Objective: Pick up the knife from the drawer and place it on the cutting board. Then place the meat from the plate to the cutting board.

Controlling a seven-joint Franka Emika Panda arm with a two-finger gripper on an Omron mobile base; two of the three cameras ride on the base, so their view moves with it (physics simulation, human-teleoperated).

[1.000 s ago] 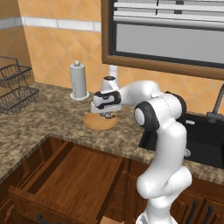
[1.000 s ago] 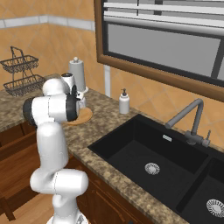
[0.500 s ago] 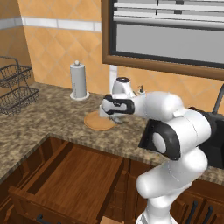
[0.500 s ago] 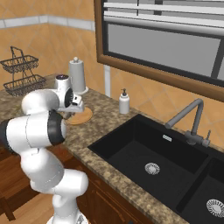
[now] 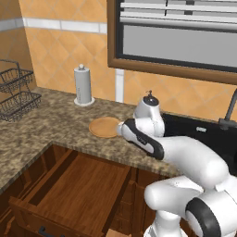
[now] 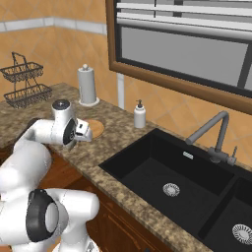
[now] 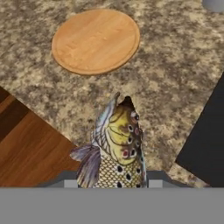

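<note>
My gripper [image 7: 111,177] is shut on the meat [image 7: 116,148], a speckled grey-yellow fish-like piece that hangs over the granite counter. The round orange-tan plate [image 7: 96,41] lies bare just beyond it, also seen as the plate [image 5: 104,127] beside my forearm and the plate [image 6: 96,129] next to my hand. The gripper [image 6: 87,134] sits low over the counter between plate and sink. The reddish-brown drawer [image 5: 78,185] stands pulled out below the counter edge, its visible bottom bare; a corner of the drawer [image 7: 22,144] shows too. The knife and the cutting board are out of view.
A black sink [image 6: 167,172] with a faucet [image 6: 209,133] fills the counter to the right; its edge [image 7: 208,140] is near the meat. A paper towel holder [image 5: 83,85], a soap bottle [image 6: 140,114] and a wire basket [image 5: 14,95] stand along the back and left.
The arm has swung away from above the plate toward the sink side, carrying the meat off the plate. The jaws have stayed shut on it.
</note>
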